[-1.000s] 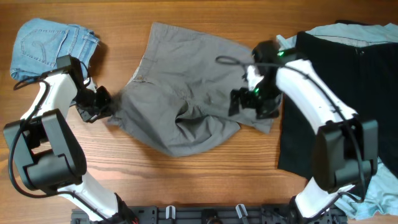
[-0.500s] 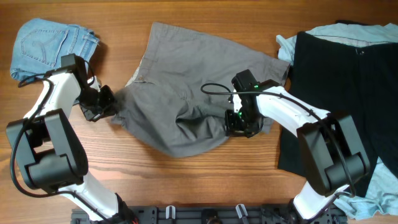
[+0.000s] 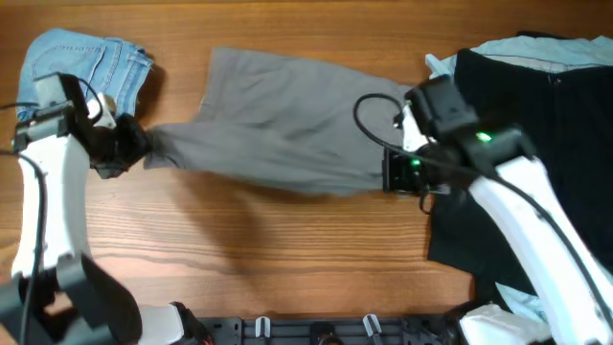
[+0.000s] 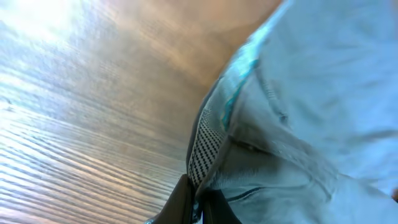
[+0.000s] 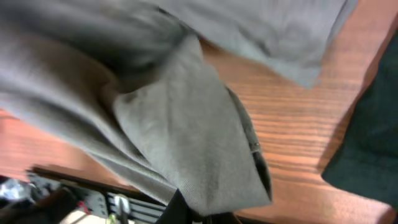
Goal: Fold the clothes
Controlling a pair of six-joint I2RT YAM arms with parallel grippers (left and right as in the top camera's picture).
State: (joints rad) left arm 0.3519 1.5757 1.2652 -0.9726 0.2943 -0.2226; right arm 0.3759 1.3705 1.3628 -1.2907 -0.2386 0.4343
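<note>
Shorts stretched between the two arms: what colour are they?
The shorts are plain grey, with no pattern. The overhead view shows this best.

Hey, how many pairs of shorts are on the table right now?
2: grey shorts stretched across the middle, denim shorts at the far-left corner. The black garment on the right could hide more.
</note>
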